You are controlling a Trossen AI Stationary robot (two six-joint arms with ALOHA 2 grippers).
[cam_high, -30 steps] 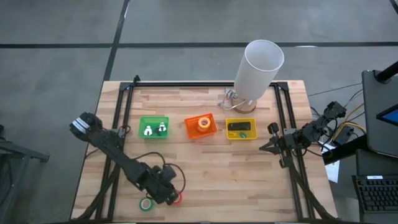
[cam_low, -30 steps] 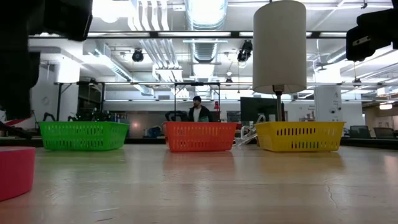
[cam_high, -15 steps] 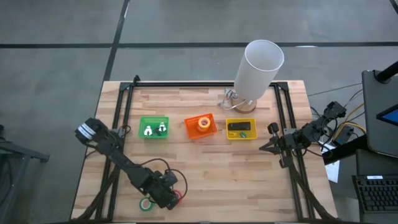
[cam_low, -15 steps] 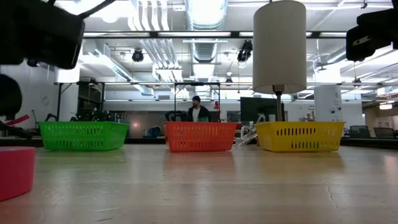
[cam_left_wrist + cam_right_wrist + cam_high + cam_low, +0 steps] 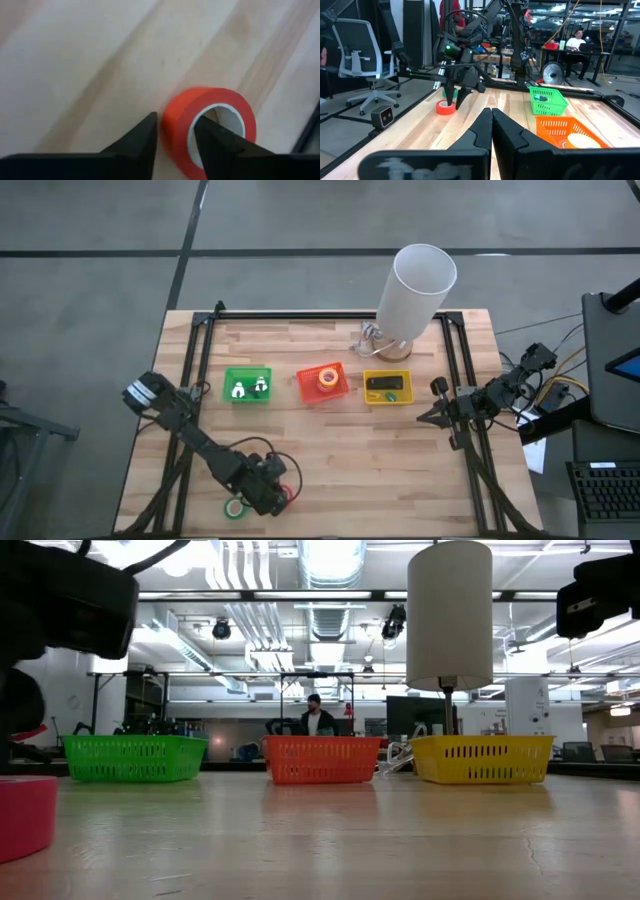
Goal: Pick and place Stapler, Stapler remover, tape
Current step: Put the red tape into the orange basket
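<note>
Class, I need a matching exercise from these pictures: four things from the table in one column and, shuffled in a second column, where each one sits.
Things:
1. red tape roll
2. green tape roll
3. stapler
4. orange-rimmed tape roll

Places:
A. in the yellow bin
B. between the left gripper's fingers
C. in the orange bin
D. on the bare table beside the left gripper

Pairs: 1-B, 2-D, 3-A, 4-C
</note>
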